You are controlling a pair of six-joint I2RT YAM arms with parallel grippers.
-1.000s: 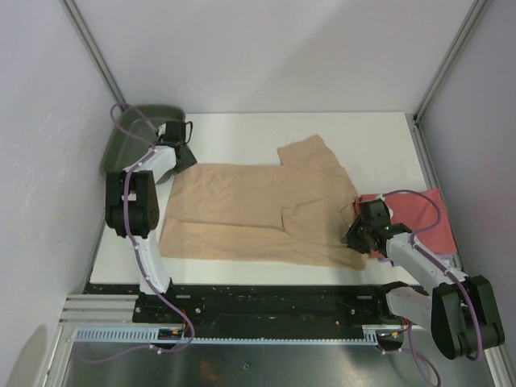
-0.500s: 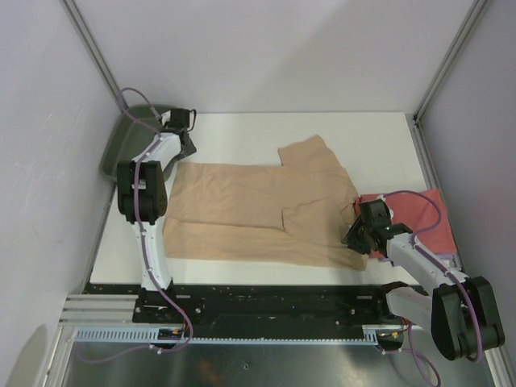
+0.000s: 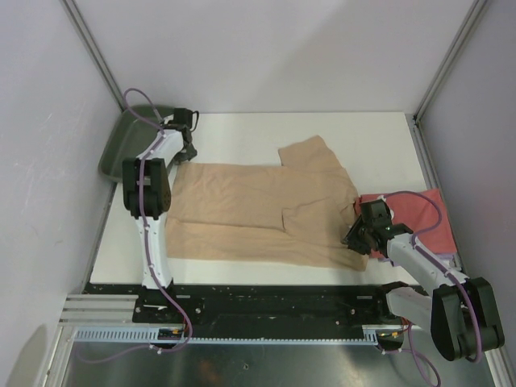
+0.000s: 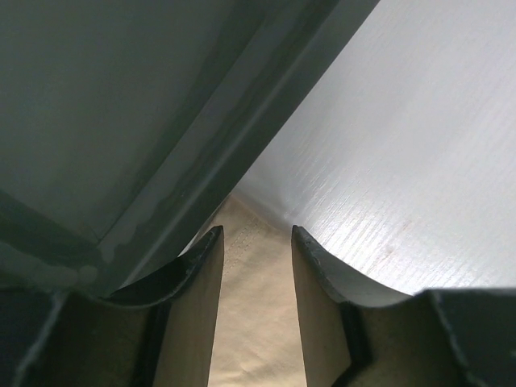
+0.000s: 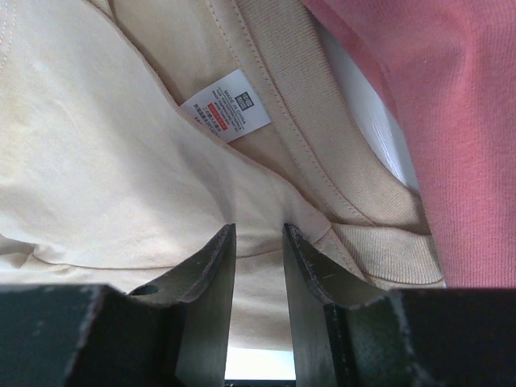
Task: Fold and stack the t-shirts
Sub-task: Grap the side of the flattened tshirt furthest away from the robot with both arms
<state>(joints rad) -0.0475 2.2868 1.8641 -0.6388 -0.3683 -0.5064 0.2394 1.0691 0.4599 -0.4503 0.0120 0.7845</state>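
The tan t-shirt [image 3: 258, 214] lies spread flat on the white table, one sleeve folded in. My left gripper [image 3: 184, 149] is at its far left corner beside the tray. In the left wrist view the fingers [image 4: 256, 234] stand apart, straddling the hem corner [image 4: 254, 322], open. My right gripper [image 3: 360, 234] is at the shirt's near right end by the collar. In the right wrist view its fingers [image 5: 258, 230] are part open at the tan cloth [image 5: 105, 161] just below the neck label [image 5: 226, 105]. The coral-red shirt [image 3: 427, 218] lies at the right, also in the right wrist view [image 5: 451, 121]. The lavender shirt peeks out from under the coral-red one.
The dark green tray [image 3: 129, 137] leans at the far left corner, its wall right by my left fingers [image 4: 97, 97]. White walls with metal posts enclose the table on three sides. The bare white table [image 3: 242, 133] lies beyond the shirt.
My left gripper has moved only a little and is still at the tan shirt's far left corner by the tray. The right arm and the shirts have not moved.
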